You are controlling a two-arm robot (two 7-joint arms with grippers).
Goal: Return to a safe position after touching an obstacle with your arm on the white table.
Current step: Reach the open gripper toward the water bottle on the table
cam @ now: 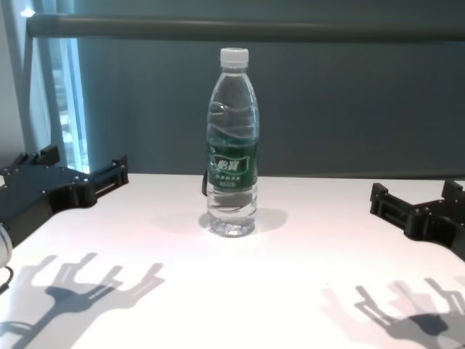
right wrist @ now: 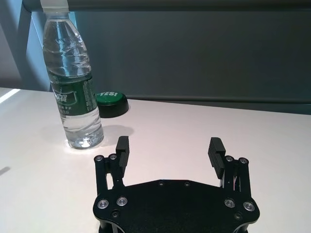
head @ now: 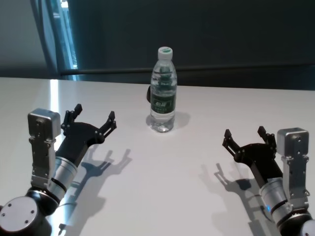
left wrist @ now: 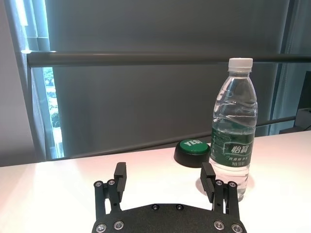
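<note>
Bottle (head: 163,91), ribbed clear plastic, stands upright on smooth white table (head: 197,196) between two open-fingered end effectors.

The dark green label band (left wrist: 233,147) on the water bottle (left wrist: 234,126) carries white printed characters, seen best in the left wrist view: two large characters that look Chinese, with a line of smaller ones beneath. The two large ones can be read as 怡寶, and the brand can be made out. The same label shows in the chest view only as pale marks.

Just behind the bottle on the desk (left wrist: 58,189) lies a round button (left wrist: 193,151) with a black base and green top. White letters on the green top appear to read "YES"; in the right wrist view they read more clearly, perhaps with an exclamation mark.
</note>
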